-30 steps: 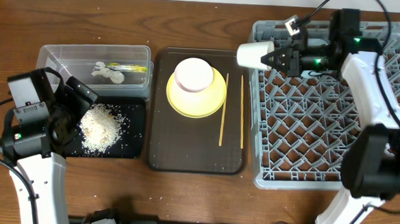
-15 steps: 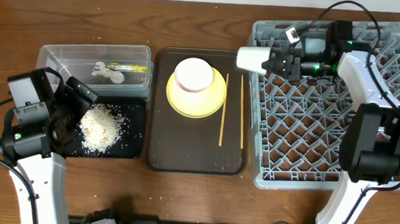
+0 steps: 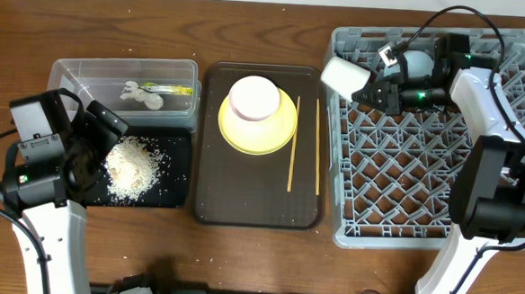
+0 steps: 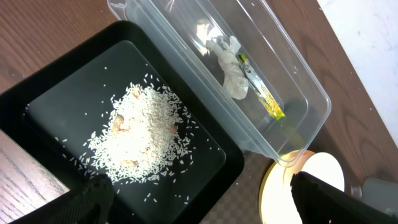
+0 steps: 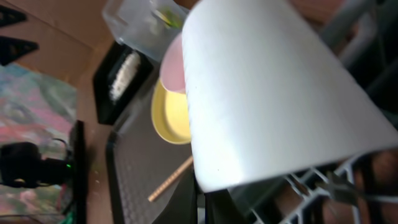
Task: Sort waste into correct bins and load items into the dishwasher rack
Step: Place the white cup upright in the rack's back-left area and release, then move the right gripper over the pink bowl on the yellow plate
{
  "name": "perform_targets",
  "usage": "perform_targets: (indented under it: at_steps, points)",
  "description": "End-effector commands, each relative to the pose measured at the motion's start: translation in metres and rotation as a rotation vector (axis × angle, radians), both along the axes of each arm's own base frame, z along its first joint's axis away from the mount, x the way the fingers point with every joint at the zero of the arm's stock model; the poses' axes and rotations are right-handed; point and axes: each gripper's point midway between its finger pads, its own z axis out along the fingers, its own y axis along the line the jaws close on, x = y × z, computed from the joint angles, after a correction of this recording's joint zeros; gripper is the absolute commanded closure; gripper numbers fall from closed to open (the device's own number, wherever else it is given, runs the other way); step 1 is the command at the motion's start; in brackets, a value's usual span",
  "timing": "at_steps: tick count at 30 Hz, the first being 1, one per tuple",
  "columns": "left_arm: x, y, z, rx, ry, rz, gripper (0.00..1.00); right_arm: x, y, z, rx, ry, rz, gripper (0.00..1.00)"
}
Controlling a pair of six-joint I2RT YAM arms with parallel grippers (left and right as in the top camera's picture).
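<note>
My right gripper (image 3: 366,88) is shut on the small white cup (image 3: 344,76) and holds it tilted over the far left corner of the grey dishwasher rack (image 3: 438,230); the cup fills the right wrist view (image 5: 273,93). A pale blue bowl (image 3: 417,62) sits in the rack behind it. The white bowl (image 3: 253,98) rests on the yellow plate (image 3: 261,136), with two chopsticks (image 3: 293,149) beside it. My left gripper (image 4: 199,190) is open and empty above the black tray (image 3: 177,165) holding the rice crumbs (image 3: 134,165). The clear tub (image 3: 77,70) holds the paper scrap (image 3: 139,94) and wrapper (image 3: 174,89).
The plate, white bowl and chopsticks lie on a dark brown serving tray (image 3: 251,200) between the bins and the rack. The rack's pegs stand close under the cup. Bare wooden table lies in front of the tray and bins.
My right gripper has swung the cup a little to the right and tilted it down over the rack's corner. The left arm has not moved.
</note>
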Motion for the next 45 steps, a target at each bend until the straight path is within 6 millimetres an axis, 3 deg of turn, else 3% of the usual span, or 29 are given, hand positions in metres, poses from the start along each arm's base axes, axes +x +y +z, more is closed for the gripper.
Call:
perform_targets:
  at_steps: [1,10,13,18,30,36,45]
  points:
    - [0.001,0.003,0.005,0.003,-0.012,0.014,0.06,-0.002,-0.015,-0.026,-0.103,0.03,-0.008,0.99]
    - [0.001,0.003,0.005,0.003,-0.012,0.014,0.06,0.0,-0.039,-0.045,-0.242,0.103,-0.079,0.88]
    - [0.001,0.003,0.005,0.003,-0.012,0.014,0.06,0.001,-0.04,-0.041,-0.244,0.118,-0.1,0.78]
    - [0.001,0.003,0.005,0.003,-0.012,0.015,0.06,0.002,-0.042,-0.019,-0.261,0.088,-0.106,0.61]
    - [0.001,0.003,0.005,0.003,-0.012,0.014,0.06,0.007,-0.056,0.045,-0.429,-0.028,-0.251,0.66]
    - [0.001,0.003,0.005,0.003,-0.012,0.015,0.06,-0.001,-0.043,0.072,-0.433,-0.071,-0.262,0.82]
    - [0.001,0.003,0.005,0.003,-0.012,0.014,0.06,-0.016,0.023,0.066,-0.521,-0.101,-0.152,0.81]
